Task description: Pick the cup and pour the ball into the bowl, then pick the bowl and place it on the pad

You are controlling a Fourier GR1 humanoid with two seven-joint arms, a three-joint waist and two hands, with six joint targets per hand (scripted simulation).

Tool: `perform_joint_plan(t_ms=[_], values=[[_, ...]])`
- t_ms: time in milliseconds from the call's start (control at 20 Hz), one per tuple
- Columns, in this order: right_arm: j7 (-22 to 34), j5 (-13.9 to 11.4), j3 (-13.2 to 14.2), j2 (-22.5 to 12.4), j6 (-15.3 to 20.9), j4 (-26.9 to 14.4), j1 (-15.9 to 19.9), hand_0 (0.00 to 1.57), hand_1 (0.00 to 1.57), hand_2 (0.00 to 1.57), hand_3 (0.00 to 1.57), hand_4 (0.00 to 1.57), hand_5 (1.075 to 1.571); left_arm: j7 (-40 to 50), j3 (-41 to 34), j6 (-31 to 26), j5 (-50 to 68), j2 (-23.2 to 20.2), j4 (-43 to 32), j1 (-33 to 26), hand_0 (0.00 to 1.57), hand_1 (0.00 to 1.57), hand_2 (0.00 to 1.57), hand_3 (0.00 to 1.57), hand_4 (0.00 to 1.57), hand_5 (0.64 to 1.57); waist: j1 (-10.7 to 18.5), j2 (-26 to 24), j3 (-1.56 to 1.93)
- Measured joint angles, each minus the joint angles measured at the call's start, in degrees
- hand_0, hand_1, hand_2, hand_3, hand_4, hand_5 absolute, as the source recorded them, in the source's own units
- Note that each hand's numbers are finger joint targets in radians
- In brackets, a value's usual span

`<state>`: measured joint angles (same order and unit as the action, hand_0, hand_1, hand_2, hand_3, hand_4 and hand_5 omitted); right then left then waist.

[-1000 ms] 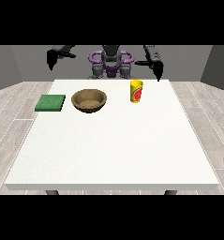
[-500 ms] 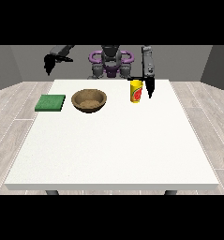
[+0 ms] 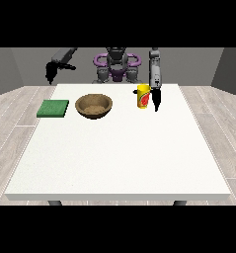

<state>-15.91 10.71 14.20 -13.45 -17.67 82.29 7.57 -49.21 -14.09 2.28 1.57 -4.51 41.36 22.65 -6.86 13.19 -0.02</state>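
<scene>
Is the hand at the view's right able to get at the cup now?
Probably yes: the hand at the view's right hangs just beside the cup, and nothing stands between them.

I see a white table [image 3: 114, 158] filling most of my front view, standing on a grey plank floor [image 3: 13, 106]. Three things rest on it, all in a row along the far part. A flat green pad [image 3: 53, 108] lies near the edge at the view's left. Just to the right of it, apart from it, sits a brown bowl [image 3: 94, 105], upright with its mouth open to me. Further right stands a yellow cup [image 3: 143, 96] with a red mark on its side, upright and apart from the bowl. The cup's inside I cannot make out.
</scene>
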Motion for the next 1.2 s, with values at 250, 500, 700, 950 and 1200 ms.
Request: perform_joint_plan(t_ms=[250,500,700,950,1200], values=[[0.63,0.21,0.5,-1.01,-0.21,-1.23,2.16,0.0,0.0,0.0,0.0,0.0,1.57,-1.66,-0.37,2.09,-0.14,0.27,-5.19,3.7,1.02,1.02,1.1,0.89,1.47,0.776,-0.41,0.32,0.1],[-0.07,1.3,1.56,-2.66,-1.82,-1.5,3.34,0.0,0.0,0.0,0.0,0.0,1.57,-5.93,1.57,12.46,-5.89,0.12,-2.98,1.58,1.32,1.32,1.57,1.57,1.47,1.246,-2.29,1.46,1.13],[-0.02,1.79,2.81,-4.29,-2.59,-2.59,3.69,0.0,0.0,0.0,0.0,0.0,1.57,-5.9,2.02,17.08,-7.95,0.53,-2.09,0.95,1.33,1.33,1.57,1.57,1.5,1.245,-2.63,1.15,1.14],[1.33,2.0,4.0,-5.38,-3.72,-7.41,1.13,0.0,0.0,0.0,0.0,0.0,1.569,1.55,6.28,19.25,-12.9,-0.6,-2.34,-0.28,1.38,1.38,1.57,1.57,1.57,1.341,-0.28,-6.35,0.42],[3.19,1.62,3.74,-5.3,-3.31,-9.74,1.17,0.0,0.0,0.0,0.0,0.0,1.569,13.34,8.89,20.75,-19.97,-10.88,-2.07,5.34,1.46,1.46,1.57,1.57,1.57,1.296,1.04,-10.77,0.3]])
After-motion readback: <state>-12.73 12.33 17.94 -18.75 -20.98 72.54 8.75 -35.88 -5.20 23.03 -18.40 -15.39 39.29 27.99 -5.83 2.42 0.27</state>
